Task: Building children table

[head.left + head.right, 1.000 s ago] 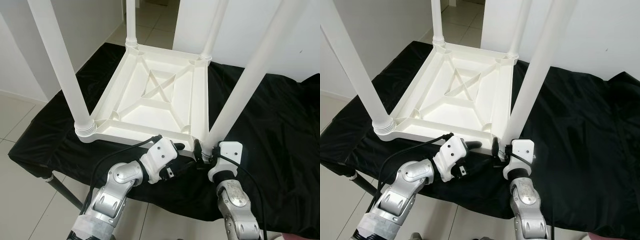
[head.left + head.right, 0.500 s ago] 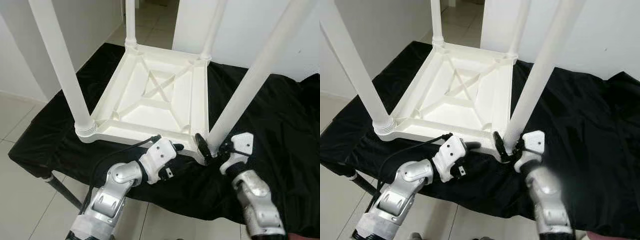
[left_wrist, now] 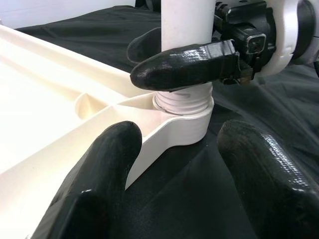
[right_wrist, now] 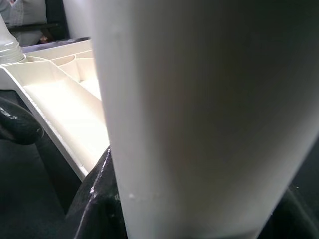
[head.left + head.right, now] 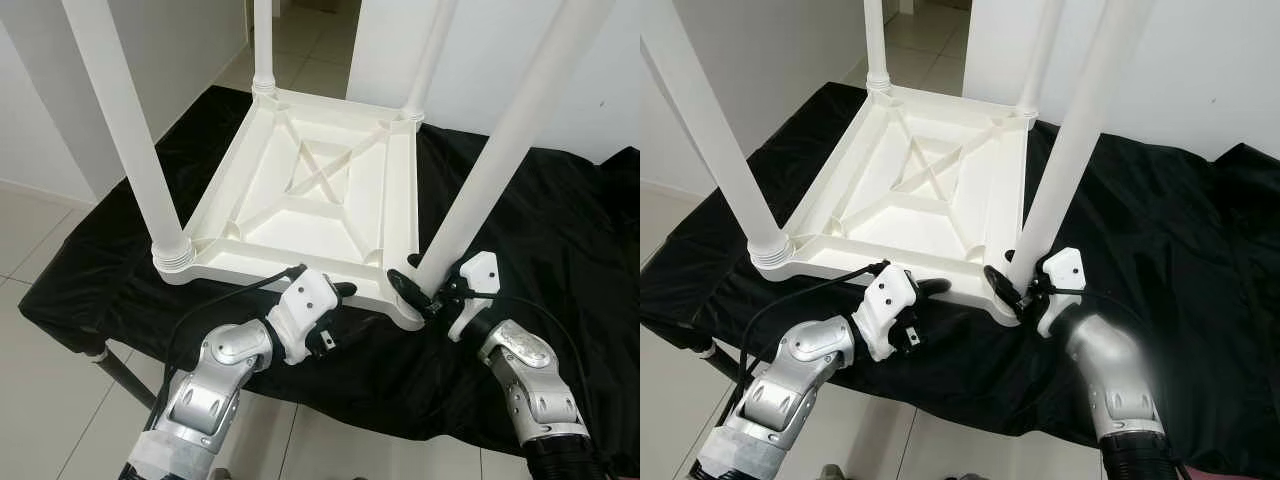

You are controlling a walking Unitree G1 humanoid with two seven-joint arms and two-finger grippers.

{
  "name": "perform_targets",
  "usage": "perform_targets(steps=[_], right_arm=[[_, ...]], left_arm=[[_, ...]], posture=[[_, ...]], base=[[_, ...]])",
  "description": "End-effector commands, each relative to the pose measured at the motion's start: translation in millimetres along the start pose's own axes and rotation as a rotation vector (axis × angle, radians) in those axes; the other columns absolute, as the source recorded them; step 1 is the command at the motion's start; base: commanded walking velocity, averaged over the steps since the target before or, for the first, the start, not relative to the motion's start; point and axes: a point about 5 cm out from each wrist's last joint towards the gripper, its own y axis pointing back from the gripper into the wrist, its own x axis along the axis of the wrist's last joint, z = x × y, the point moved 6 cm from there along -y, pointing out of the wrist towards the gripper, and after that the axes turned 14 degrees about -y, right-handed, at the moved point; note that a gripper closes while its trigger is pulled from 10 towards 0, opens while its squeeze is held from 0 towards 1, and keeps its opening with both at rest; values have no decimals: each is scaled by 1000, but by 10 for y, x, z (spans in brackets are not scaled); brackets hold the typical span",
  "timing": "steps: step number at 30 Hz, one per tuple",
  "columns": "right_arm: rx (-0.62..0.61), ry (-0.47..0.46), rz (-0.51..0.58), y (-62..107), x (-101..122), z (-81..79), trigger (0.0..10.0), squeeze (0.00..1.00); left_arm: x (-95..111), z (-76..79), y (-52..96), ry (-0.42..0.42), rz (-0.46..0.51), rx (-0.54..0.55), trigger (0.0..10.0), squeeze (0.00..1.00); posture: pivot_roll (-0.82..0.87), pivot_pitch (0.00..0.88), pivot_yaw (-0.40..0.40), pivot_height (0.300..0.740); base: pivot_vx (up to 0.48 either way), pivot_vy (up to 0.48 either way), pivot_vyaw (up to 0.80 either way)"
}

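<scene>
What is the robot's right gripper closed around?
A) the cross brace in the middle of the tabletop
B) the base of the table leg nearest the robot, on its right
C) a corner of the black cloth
B: the right gripper clasps the near right leg just above its socket in the upturned white tabletop.

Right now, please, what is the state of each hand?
Left hand: open, holding nothing, at the table edge.
Right hand: closed around the near right leg at its base.
</scene>
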Motion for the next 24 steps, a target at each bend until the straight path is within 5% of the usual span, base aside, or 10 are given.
perform_targets(steps=[1,3,4,6,7,24], right_arm=[[9,-19,-30,39,-72,35,0,0],[11,-25,-30,50,-73,47,0,0],[3,-31,-29,56,-72,56,3294,0],[-3,-35,-28,60,-70,62,3294,0],[-9,-42,-17,61,-54,63,10000,0],[-322,-39,121,81,70,71,10000,0]], left_arm=[[-9,48,-5,7,-5,-16,10000,0],[-10,47,-7,6,-7,-14,10000,0],[-10,53,-8,6,-8,-15,10000,0],[-10,57,-9,6,-8,-15,10000,0],[-10,62,-12,7,-8,-17,10000,0],[3,60,-21,6,-1,-13,10000,0]], posture=[[10,88,-72,740],[8,88,-72,740],[6,88,-72,740],[6,88,-72,740],[4,90,-72,740],[1,92,-69,740]], base=[[0,0,0],[0,0,0],[0,0,0],[0,0,0],[0,0,0],[0,0,0]])
